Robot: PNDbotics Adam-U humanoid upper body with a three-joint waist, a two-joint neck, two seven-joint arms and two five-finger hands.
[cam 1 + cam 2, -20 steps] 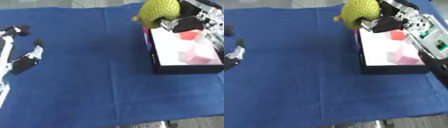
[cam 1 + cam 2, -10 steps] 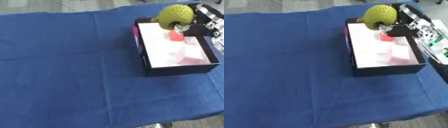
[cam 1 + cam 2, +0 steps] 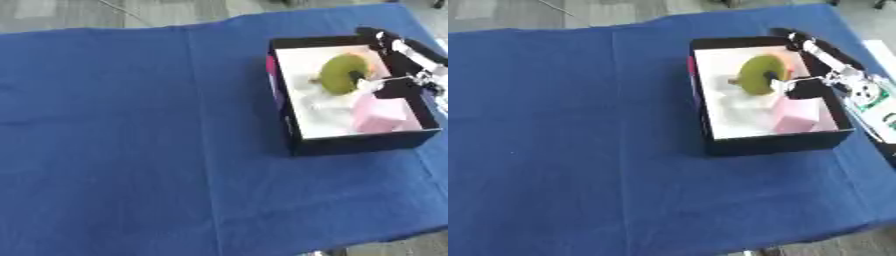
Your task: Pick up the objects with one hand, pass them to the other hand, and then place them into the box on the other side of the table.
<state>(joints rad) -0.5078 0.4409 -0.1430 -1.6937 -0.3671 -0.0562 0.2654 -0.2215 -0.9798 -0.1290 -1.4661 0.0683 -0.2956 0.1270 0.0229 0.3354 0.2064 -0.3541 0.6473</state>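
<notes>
A yellow-green bumpy fruit [image 3: 756,75] sits low inside the black box [image 3: 767,143] with a white inside, at the table's right side. My right hand [image 3: 826,76] reaches in over the box's right wall, and its fingers [image 3: 363,81] are spread open, with one still at the fruit's right side. A pink block [image 3: 796,118] lies in the box's near right corner, just below the hand. Behind the fruit, a bit of something orange shows. My left hand is out of sight in both views.
A blue cloth [image 3: 131,140] covers the table and is bare to the left of the box. The cloth's near edge [image 3: 350,242] runs along the bottom right, and grey floor shows beyond the far edge.
The fruit has come down from above the box's far rim into the box, with my right hand still on it. The left hand has left the view.
</notes>
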